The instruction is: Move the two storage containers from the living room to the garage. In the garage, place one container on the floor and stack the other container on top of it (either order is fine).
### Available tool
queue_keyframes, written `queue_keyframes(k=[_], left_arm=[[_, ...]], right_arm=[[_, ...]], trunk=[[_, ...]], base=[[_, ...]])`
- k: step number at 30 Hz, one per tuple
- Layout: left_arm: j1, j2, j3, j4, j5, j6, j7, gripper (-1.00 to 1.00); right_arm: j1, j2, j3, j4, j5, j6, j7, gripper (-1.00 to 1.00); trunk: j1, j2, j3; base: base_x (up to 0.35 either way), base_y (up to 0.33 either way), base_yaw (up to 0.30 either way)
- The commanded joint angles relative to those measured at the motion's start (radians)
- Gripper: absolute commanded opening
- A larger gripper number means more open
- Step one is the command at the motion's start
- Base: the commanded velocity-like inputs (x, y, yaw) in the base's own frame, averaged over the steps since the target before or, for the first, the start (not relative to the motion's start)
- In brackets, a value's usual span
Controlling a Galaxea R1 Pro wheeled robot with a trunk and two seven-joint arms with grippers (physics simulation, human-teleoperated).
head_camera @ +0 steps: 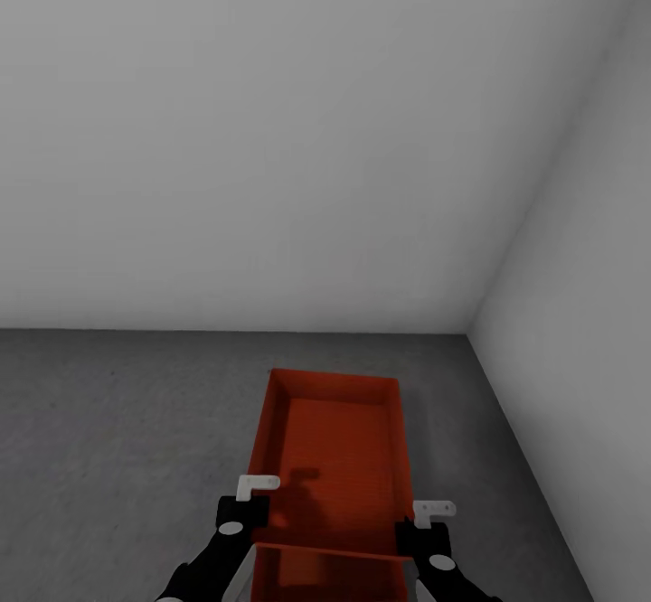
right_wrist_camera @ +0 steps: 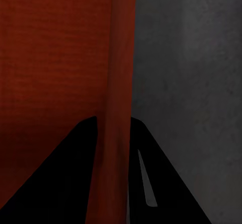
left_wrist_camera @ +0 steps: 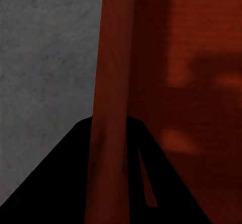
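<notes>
One orange-red storage container [head_camera: 339, 439] lies lengthwise ahead of me over the dark grey garage floor [head_camera: 117, 421], near a corner of the white walls. My left gripper [head_camera: 256, 516] is shut on its left side wall [left_wrist_camera: 113, 82], and my right gripper [head_camera: 418, 530] is shut on its right side wall [right_wrist_camera: 121, 57]. In each wrist view the thin wall runs between the two black fingers [left_wrist_camera: 60, 183] [right_wrist_camera: 60, 183]. Below the near rim there is more red surface [head_camera: 330, 579]; I cannot tell whether it is this bin's wall or another container. Whether the bin touches the floor is unclear.
A white wall [head_camera: 271, 132] closes the space ahead and another white wall [head_camera: 588, 313] runs along the right, meeting in a corner at the floor's far right. Open grey concrete stretches to the left of the container.
</notes>
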Motion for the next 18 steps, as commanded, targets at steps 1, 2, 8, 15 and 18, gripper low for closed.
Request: queue_keyframes(k=[1, 2, 8, 15, 18], left_arm=[[-0.001, 0.001, 0.010, -0.002, 0.029, 0.005, 0.007, -1.00], [-0.001, 0.001, 0.010, -0.002, 0.029, 0.005, 0.007, -1.00], [-0.001, 0.001, 0.010, -0.002, 0.029, 0.005, 0.007, -1.00], [-0.001, 0.001, 0.010, -0.002, 0.029, 0.005, 0.007, -1.00], [-0.001, 0.001, 0.010, -0.002, 0.029, 0.005, 0.007, -1.00]], right_arm=[[-0.001, -0.036, 0.002, -0.001, -0.003, -0.006, -0.007, -1.00], [-0.001, -0.036, 0.002, -0.001, -0.003, -0.006, -0.007, -1.00], [-0.001, -0.036, 0.002, -0.001, -0.003, -0.006, -0.007, -1.00], [-0.001, -0.036, 0.001, -0.001, -0.003, -0.006, -0.007, -1.00], [-0.001, -0.036, 0.001, -0.001, -0.003, -0.005, -0.007, -1.00]], trunk=[[0.000, 0.000, -0.002], [0.000, 0.000, -0.003], [0.000, 0.000, -0.012], [0.000, 0.000, -0.022], [0.000, 0.000, -0.026]], base=[[0.000, 0.000, 0.000], [0.000, 0.000, 0.000], [0.000, 0.000, 0.000], [0.000, 0.000, 0.000], [0.000, 0.000, 0.000]])
